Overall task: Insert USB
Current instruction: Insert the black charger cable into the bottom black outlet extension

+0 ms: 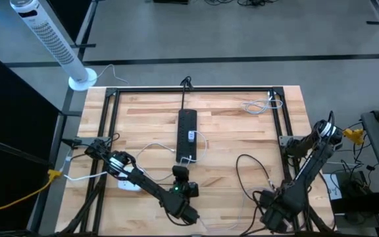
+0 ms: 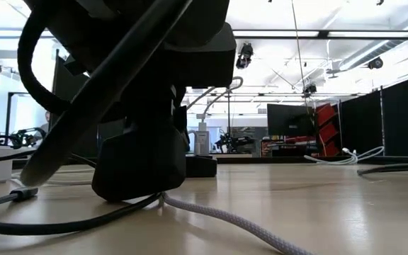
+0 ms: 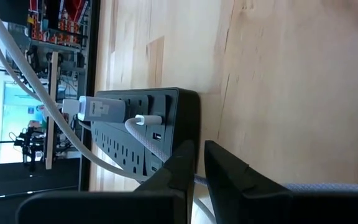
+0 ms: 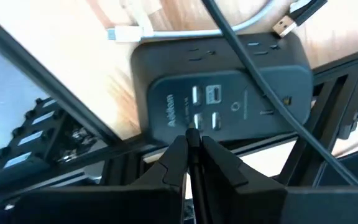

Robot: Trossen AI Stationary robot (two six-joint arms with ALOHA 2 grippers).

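A black power strip [image 1: 187, 135] [image 3: 142, 124] lies along the table's middle with a white plug [image 3: 101, 109] and a white cable in it. My left gripper [image 1: 181, 170] [image 3: 196, 163] is at the strip's near end, pointing at it, shut on a grey braided cable [image 2: 225, 219]. My right gripper [image 4: 192, 138] [image 1: 270, 213] is shut at the near right corner, above a dark charger block [image 4: 222, 93] with several USB ports. Whether anything is between its tips, I cannot tell. A loose dark USB plug [image 4: 284, 26] lies past the block. My left gripper pinches the grey braided cable between its two fingers, and a pale bit of it [image 3: 196, 182] shows in the gap. The fingers slant down toward the strip's near end. Behind them the cable [image 3: 334, 186] trails slack over the table. The fingers hide which part of it they hold.
A black metal frame [image 1: 110, 118] borders the tabletop. A white adapter [image 1: 129, 183] lies under the left arm, a dark cable loop [image 1: 249, 171] near the right arm, and a white cable coil [image 1: 258, 105] at the far right. A tower fan [image 1: 48, 36] stands off the far left corner.
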